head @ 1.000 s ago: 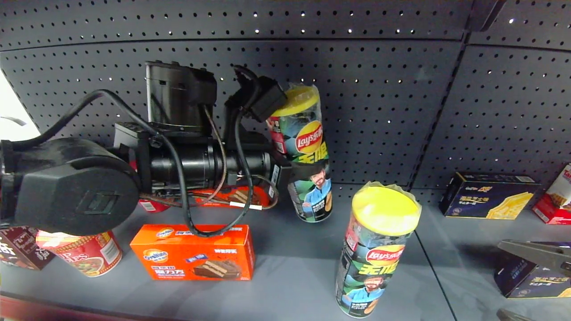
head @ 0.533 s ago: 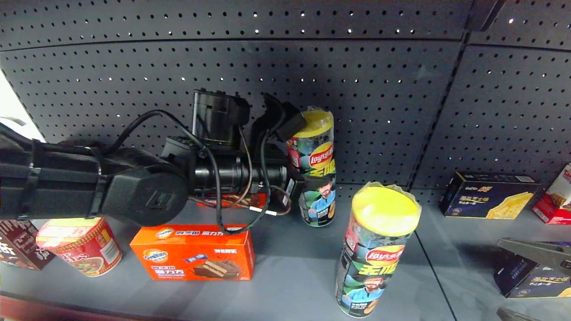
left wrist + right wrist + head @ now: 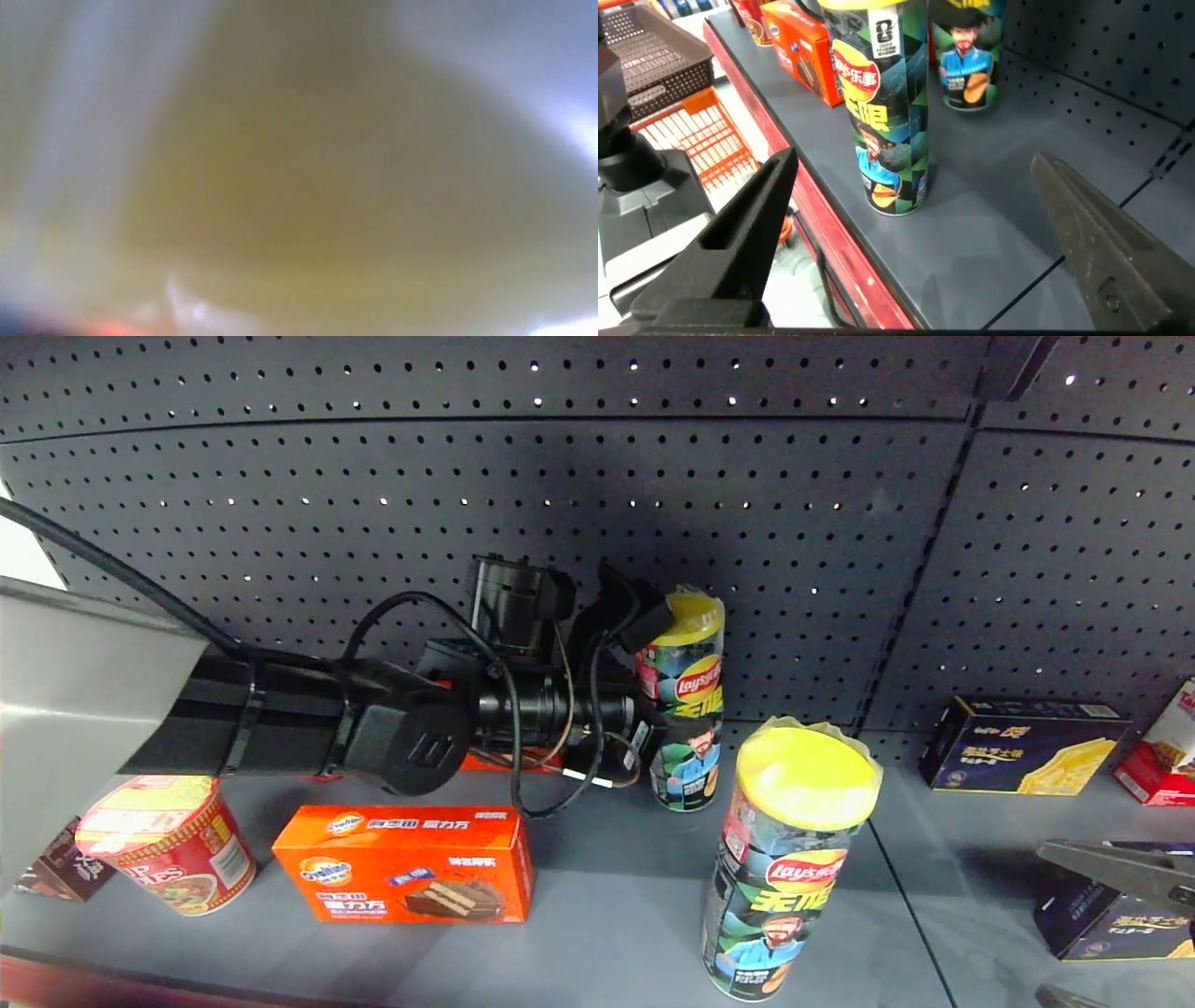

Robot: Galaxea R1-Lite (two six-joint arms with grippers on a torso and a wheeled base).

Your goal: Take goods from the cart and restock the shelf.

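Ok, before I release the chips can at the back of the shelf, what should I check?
1. Back can upright, close to the pegboard: ok.
2. Its base resting on the shelf: cannot tell. It looks level with the shelf, but contact is unclear.
3. Left gripper closed around the back can's middle: ok.
4. Front can clear of the pull-back path: ok. It stands apart, nearer the shelf edge.
5. Left arm clear of the orange box beneath it: cannot tell.
6. Right gripper open, empty, out of the way: ok.
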